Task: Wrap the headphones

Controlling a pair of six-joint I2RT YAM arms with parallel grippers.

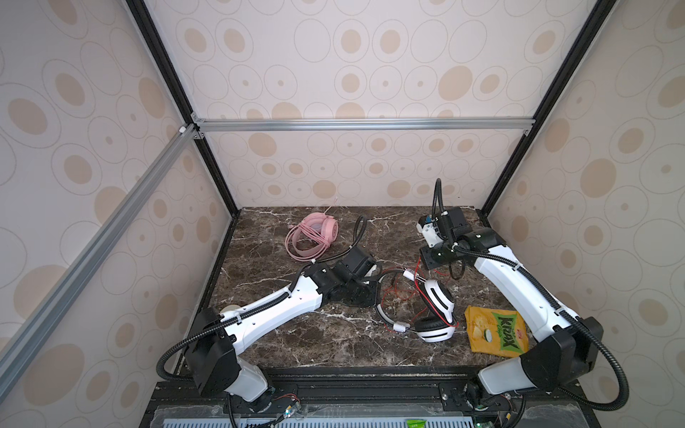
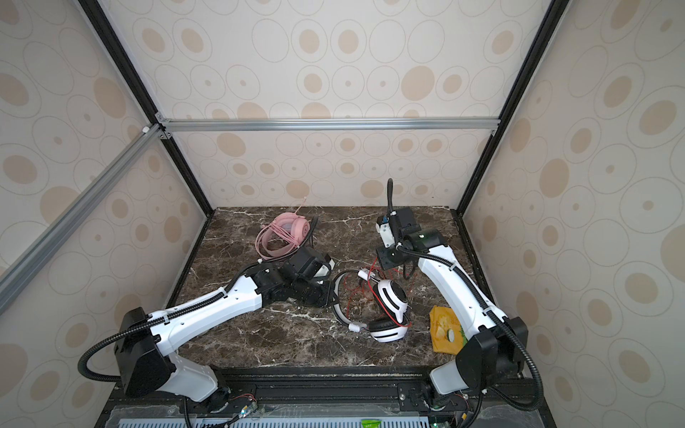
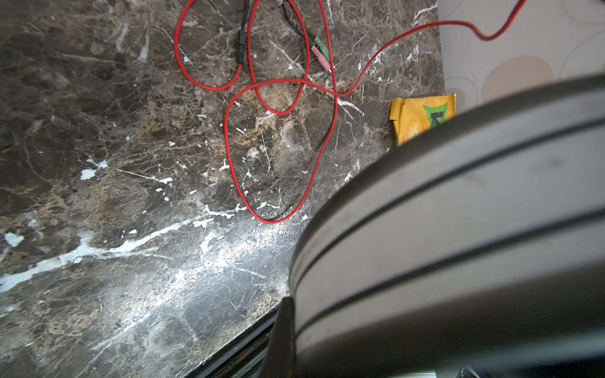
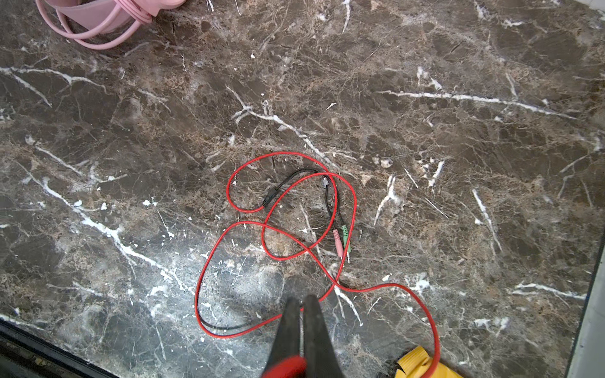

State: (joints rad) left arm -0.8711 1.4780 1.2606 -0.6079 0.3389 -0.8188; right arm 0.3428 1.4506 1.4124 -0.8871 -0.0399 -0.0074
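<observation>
Back left on the tabletop (image 1: pixel 315 344) the pink headset (image 1: pixel 315 237) lies coiled in its cable, your left hand (image 1: pixel 372 291) clamps the silver headband (image 3: pixel 458 212) to steady the white-and-black headset (image 1: pixel 437 307) at centre, and your right hand (image 4: pixel 302 299) pinches its red cable (image 4: pixel 229 248) aloft, seemingly for winding.

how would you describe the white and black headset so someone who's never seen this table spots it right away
On the dark marble table, look towards the front, right of centre, beside the yellow snack bag. The white-and-black headset is held up there, its thin red cable sprawled in loose loops, unlike the bundled all-pink headset at the back.
</observation>
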